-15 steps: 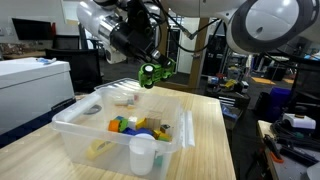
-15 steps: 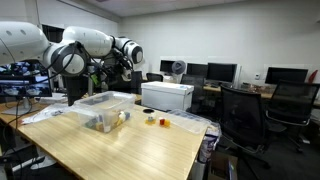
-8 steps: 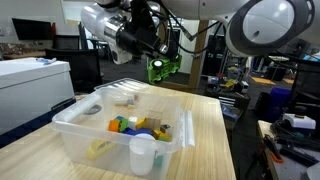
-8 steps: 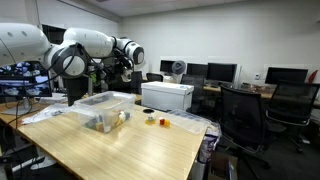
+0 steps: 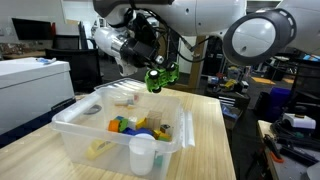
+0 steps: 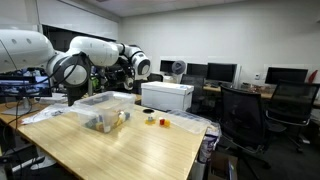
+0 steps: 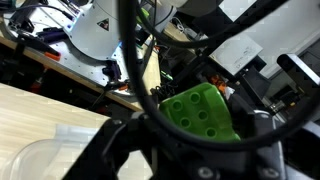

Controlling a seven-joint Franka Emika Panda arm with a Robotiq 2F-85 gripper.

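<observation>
A bright green studded block (image 7: 199, 114) sits between the black fingers of my gripper (image 7: 205, 125), which is shut on it. In an exterior view the gripper (image 5: 157, 78) holds the green block (image 5: 158, 79) in the air above the far side of a clear plastic bin (image 5: 75, 128). The bin holds several coloured toy pieces (image 5: 135, 125) and a white cup (image 5: 142, 152) stands at its near corner. In an exterior view the arm (image 6: 100, 55) reaches over the bin (image 6: 102, 110); the block is too small to make out there.
The bin stands on a wooden table (image 5: 205, 140). A white box (image 6: 166, 95) sits behind it, with small objects (image 6: 157, 121) on the table (image 6: 150, 150) nearby. Office chairs (image 6: 243, 115) and monitors (image 6: 223, 72) stand beyond. Desks with cables (image 7: 60, 60) lie past the table edge.
The wrist has turned and the gripper with the green block has swung a little right and down above the bin's far side. The grip has not changed.
</observation>
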